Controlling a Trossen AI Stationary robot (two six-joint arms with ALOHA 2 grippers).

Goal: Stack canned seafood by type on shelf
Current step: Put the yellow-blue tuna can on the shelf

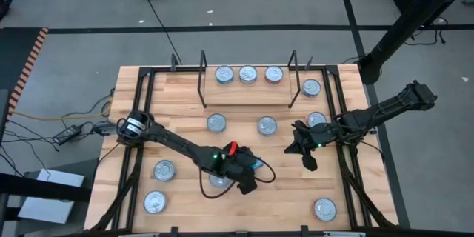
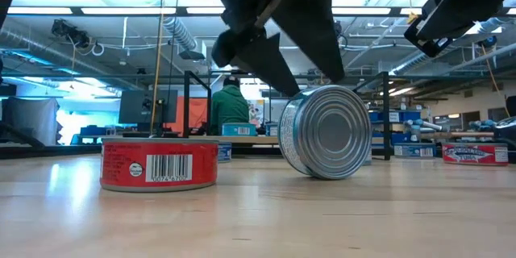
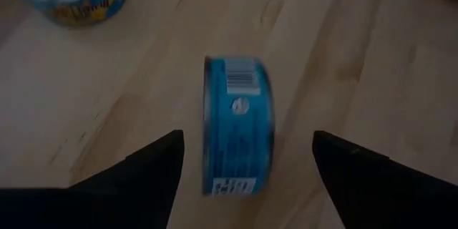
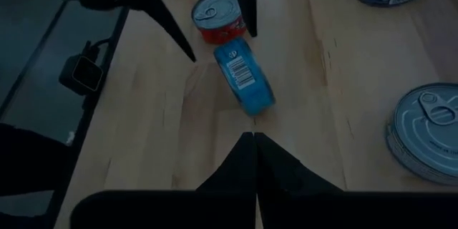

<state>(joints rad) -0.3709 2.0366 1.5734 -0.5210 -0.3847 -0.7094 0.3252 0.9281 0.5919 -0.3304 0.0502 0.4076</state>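
Standing on its rim at lower centre of the high view, a blue-labelled tin (image 3: 238,124) rests on the worktop (image 1: 281,192) between the spread fingers of the left claw (image 1: 235,180), untouched by either finger; the low view shows its ribbed silver face (image 2: 326,132) turned toward the camera, tilted slightly. Item: red-labelled tin (image 2: 159,162), flat on the worktop, left of centre in the low view, just beside the upended one. Item: shelf (image 1: 248,89), a wooden section between black wire uprights at upper centre of the high view, carrying three tins (image 1: 248,75) in a row along its far edge. Item: loose tins lying flat, two below the shelf (image 1: 241,124), two at lower left (image 1: 160,186), one at lower right (image 1: 324,208), two more at right beside the upright (image 1: 312,102). Item: right claw (image 1: 303,150), fingers pressed together and holding nothing, hanging above the worktop at centre right of the high view, apart from the upended tin. Item: a person in a green top (image 2: 230,106), seen from behind, in the room beyond the worktop.
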